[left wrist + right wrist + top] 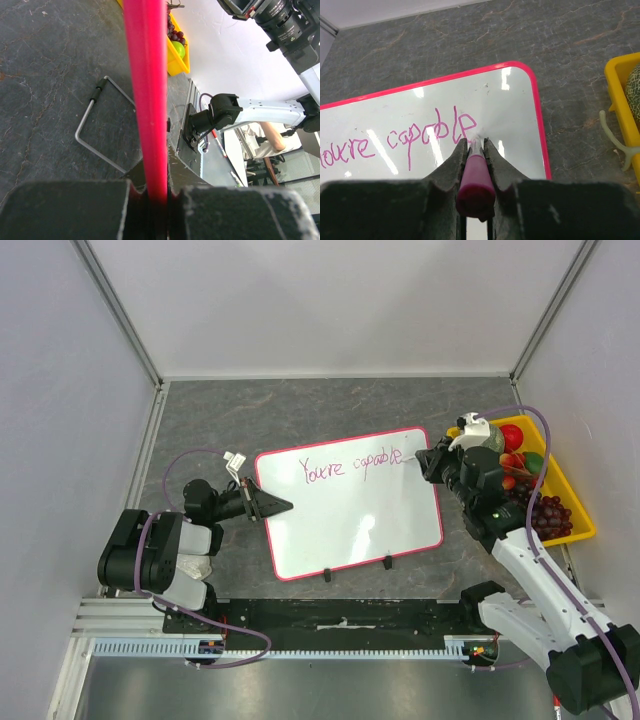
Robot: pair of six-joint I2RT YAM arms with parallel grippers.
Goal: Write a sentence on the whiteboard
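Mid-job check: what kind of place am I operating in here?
Probably an enclosed robot test cell in a lab: plain white panel walls box in a grey tabletop, the arms are mounted by an aluminium rail, and a yellow bin holds fruit.

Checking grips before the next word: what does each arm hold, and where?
Left gripper clamps the whiteboard by its pink left rim. Right gripper pinches a pink marker along its barrel, nib protruding.
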